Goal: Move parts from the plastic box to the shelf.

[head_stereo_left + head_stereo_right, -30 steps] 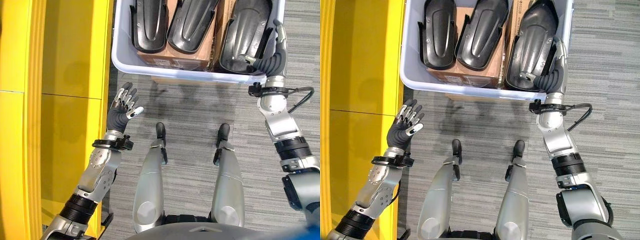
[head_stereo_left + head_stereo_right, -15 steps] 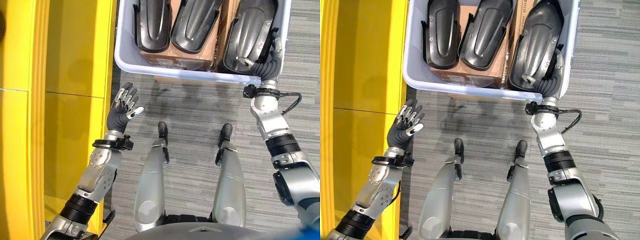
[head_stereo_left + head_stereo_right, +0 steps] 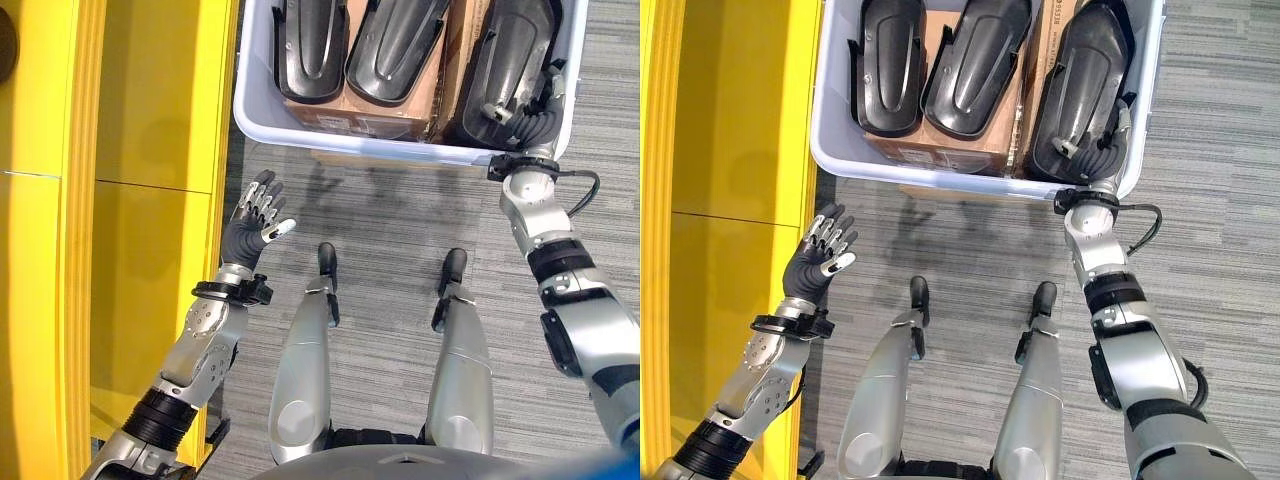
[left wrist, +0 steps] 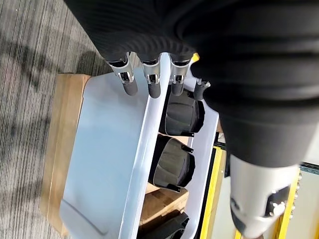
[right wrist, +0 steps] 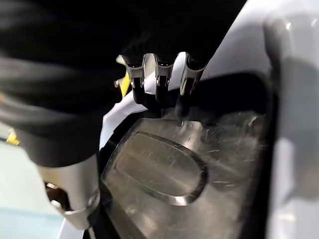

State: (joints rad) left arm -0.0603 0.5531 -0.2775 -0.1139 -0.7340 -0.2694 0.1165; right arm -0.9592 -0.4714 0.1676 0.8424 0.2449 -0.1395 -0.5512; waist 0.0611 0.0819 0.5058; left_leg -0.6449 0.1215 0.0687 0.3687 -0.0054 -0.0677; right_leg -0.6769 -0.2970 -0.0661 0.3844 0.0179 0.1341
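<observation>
The light grey plastic box (image 3: 330, 143) stands ahead and holds three black moulded parts: left (image 3: 308, 45), middle (image 3: 392, 45) and right (image 3: 515, 55). My right hand (image 3: 528, 108) is inside the box's near right corner, at the right part's (image 5: 159, 169) near end. Its straight fingers (image 5: 162, 79) reach along the part's rim by the box wall (image 5: 294, 149), and the thumb lies over the part. My left hand (image 3: 248, 225) is held open above the floor, beside the yellow shelf (image 3: 130, 200), with nothing in it.
The parts rest on brown cardboard cartons (image 3: 350, 105) inside the box. The box (image 4: 104, 159) sits on a cardboard carton (image 4: 55, 149). Grey striped carpet (image 3: 400, 230) lies between the box and me. The shelf runs along the whole left side.
My right hand has come down from the box's right rim onto the near end of the right part. The left hand has hardly moved, staying open.
</observation>
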